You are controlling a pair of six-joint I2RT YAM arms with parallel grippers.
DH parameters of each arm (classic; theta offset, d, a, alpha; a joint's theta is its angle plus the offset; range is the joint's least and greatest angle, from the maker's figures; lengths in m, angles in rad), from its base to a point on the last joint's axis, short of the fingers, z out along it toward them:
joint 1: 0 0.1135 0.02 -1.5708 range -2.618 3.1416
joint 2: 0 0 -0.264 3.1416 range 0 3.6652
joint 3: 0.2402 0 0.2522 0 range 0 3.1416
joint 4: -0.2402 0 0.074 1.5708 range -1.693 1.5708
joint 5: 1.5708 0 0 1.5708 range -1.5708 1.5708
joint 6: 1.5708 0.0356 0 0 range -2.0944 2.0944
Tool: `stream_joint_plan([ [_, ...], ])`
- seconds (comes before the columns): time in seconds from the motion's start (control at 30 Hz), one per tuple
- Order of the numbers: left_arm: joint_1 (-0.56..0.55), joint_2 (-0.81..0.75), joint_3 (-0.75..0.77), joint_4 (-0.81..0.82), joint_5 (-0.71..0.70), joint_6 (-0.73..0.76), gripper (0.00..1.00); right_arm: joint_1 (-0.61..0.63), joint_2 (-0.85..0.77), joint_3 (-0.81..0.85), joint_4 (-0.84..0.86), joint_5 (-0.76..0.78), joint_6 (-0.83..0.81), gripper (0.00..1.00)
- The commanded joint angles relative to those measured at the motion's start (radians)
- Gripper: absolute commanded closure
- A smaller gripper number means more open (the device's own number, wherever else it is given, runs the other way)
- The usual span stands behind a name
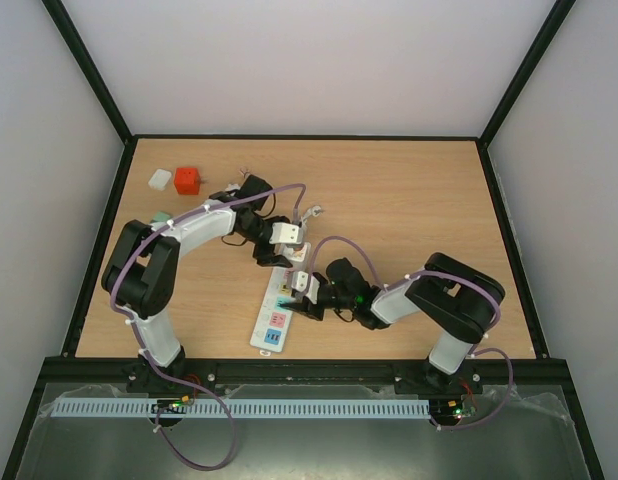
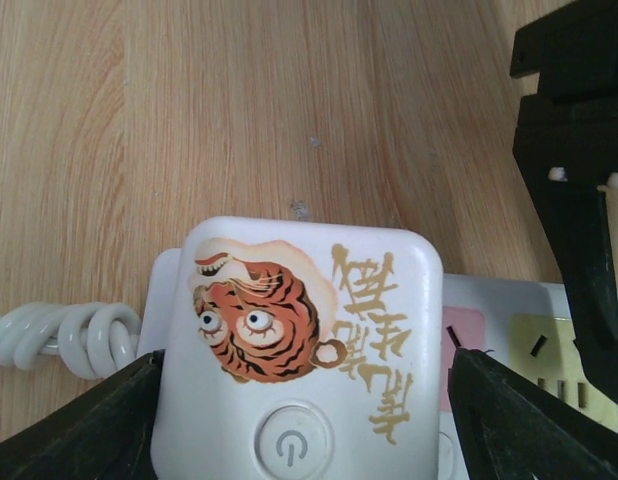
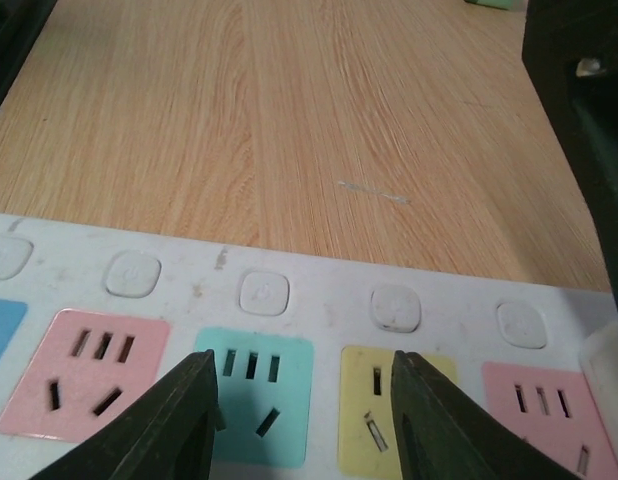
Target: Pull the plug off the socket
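The socket (image 1: 273, 318) is a long white power strip with coloured squares, lying near the front middle of the table. A white plug (image 2: 299, 330) with a tiger picture and a power button sits over the strip's far end (image 2: 579, 320). My left gripper (image 2: 304, 420) is shut on the plug, one finger against each side; it also shows in the top view (image 1: 282, 240). My right gripper (image 3: 304, 400) is open, its fingertips (image 3: 179, 400) down on the strip's face (image 3: 319, 290) over the green and yellow squares. It stands close beside the plug (image 2: 579, 200).
A red cube (image 1: 187, 180) and a white block (image 1: 160, 179) lie at the back left, a pale green item (image 1: 161, 217) behind the left arm. A white coiled cable (image 2: 59, 340) runs from the plug end. Black frame rails edge the table.
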Motion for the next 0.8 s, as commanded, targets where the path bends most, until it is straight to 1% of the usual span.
stream_joint_plan([
  [0.0,-0.007,0.010,0.007,0.017,0.023,0.003,0.24,0.008,0.025,0.022,0.069,0.012,0.020,0.54],
  [0.27,-0.017,0.004,-0.025,0.055,-0.002,-0.001,0.26,0.008,0.018,0.024,0.066,0.010,0.019,0.51],
  [0.53,-0.046,0.020,-0.036,0.067,-0.041,0.000,0.26,0.008,0.040,0.043,0.044,0.028,0.015,0.53],
  [0.6,-0.049,0.019,-0.034,0.067,-0.042,-0.001,0.30,0.007,0.047,0.036,0.045,0.027,0.013,0.53],
  [0.67,-0.050,0.011,-0.028,0.065,-0.036,-0.008,0.37,0.008,0.049,0.024,0.043,0.032,0.014,0.54],
  [0.77,-0.050,-0.003,-0.016,0.062,-0.017,-0.024,0.43,0.007,0.055,0.006,0.058,0.052,0.033,0.55],
])
